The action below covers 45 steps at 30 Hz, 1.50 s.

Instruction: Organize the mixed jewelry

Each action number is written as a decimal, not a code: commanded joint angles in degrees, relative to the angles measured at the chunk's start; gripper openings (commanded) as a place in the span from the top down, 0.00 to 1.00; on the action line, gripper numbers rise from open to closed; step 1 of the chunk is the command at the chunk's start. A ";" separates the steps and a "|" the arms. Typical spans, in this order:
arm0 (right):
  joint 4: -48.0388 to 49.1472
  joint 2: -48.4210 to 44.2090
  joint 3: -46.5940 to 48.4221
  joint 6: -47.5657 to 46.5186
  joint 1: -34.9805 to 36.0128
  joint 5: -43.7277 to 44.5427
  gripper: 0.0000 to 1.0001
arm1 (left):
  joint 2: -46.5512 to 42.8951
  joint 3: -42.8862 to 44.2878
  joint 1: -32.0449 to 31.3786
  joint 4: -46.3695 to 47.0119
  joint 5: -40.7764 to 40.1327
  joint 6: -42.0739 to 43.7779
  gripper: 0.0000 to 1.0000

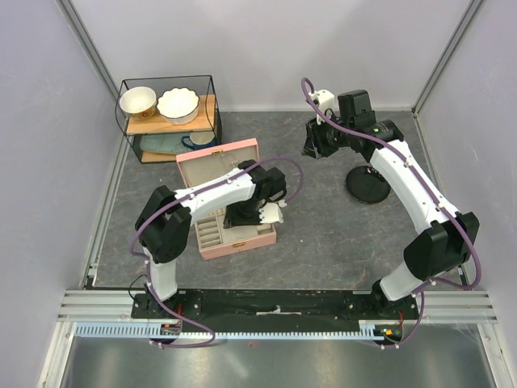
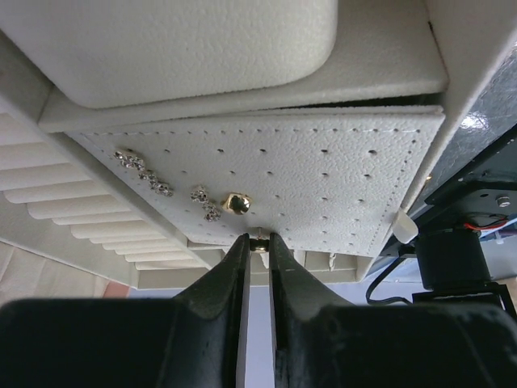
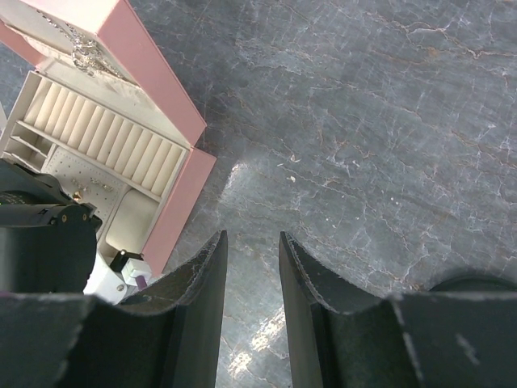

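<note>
Fingers [image 2: 230,271] of the left gripper [image 2: 258,246] stand almost closed, nipping a tiny gold stud [image 2: 258,240] at the edge of the perforated panel [image 2: 323,170] in the pink box [image 3: 153,77], near seated studs [image 2: 236,202]. The step looks like planting it: line up a hole, press, release. The right gripper [image 3: 252,242] hangs half open, empty, over the table [image 3: 363,121]. Only the left wrist view shows the stud; the right wrist view shows a silvery chain [image 3: 85,56] in the lid.

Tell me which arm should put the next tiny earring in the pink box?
Left, probably. The left gripper sits at the white perforated panel inside the pink rectangular box, pinching a tiny gold piece. The right gripper hangs open over the grey table, away from it.
</note>
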 commanded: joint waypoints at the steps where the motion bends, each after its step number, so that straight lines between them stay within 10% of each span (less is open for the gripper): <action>1: 1.81 -2.34 -0.25 -0.89 0.01 -0.33 0.60 | 0.54 0.82 -0.71 1.51 -0.41 0.33 0.80; 26: 1.99 -2.34 -0.42 -0.89 -0.08 -0.51 0.60 | 1.33 2.40 -0.80 -0.95 -2.87 1.38 0.45; 45: 2.25 -2.69 -0.69 -0.81 -0.08 -0.59 0.60 | -3.06 5.12 -0.18 -4.03 0.73 1.12 0.42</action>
